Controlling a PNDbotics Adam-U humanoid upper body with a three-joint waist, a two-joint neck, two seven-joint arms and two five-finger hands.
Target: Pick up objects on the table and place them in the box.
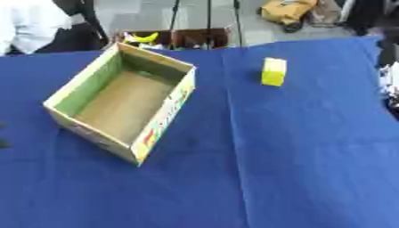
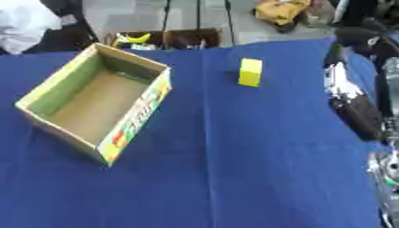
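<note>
Right eye view shows the yellow block [image 2: 250,71] standing upright on the blue tablecloth [image 2: 257,169], far and right of centre, well apart from the open cardboard box [image 2: 46,91] lying askew to the left. The box looks empty, its brown floor bare. Along the right edge the robot's right arm comes in, black and silver; whether the right hand [image 2: 343,89] is spread or curled I cannot tell. Only the left hand's dark fingertips show, at the left edge of the left eye view. The step in hand seems to be the reach for the block. It would go best with the right hand coming from the right, fingers closing across the block's narrow sides so it does not topple, then carrying it over the box's near wall.
</note>
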